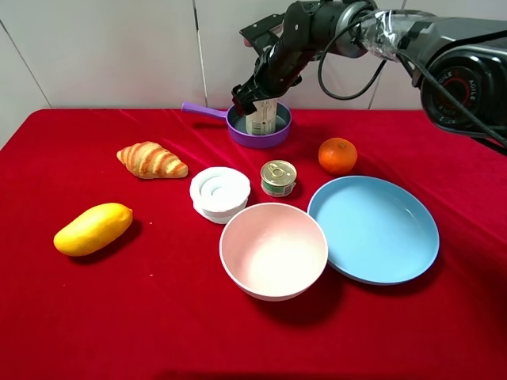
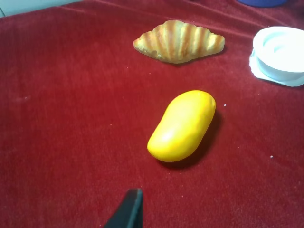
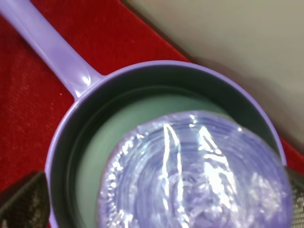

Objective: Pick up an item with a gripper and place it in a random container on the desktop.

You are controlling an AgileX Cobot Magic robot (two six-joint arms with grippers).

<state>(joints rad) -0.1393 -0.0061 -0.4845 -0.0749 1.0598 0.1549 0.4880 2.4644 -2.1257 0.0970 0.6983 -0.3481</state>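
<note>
Canister [image 3: 194, 173] between the jaws

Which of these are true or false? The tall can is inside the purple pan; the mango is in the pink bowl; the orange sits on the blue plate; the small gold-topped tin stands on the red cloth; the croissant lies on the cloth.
1. The tall can stands inside the purple pan. True; the right tool is at its top.
2. The mango is in the pink bowl. False; it lies on the red cloth, and the bowl holds nothing.
3. The orange sits on the blue plate. False; it rests on the cloth beside the plate.
4. The small gold-topped tin stands on the cloth. True.
5. The croissant lies on the cloth. True.
</note>
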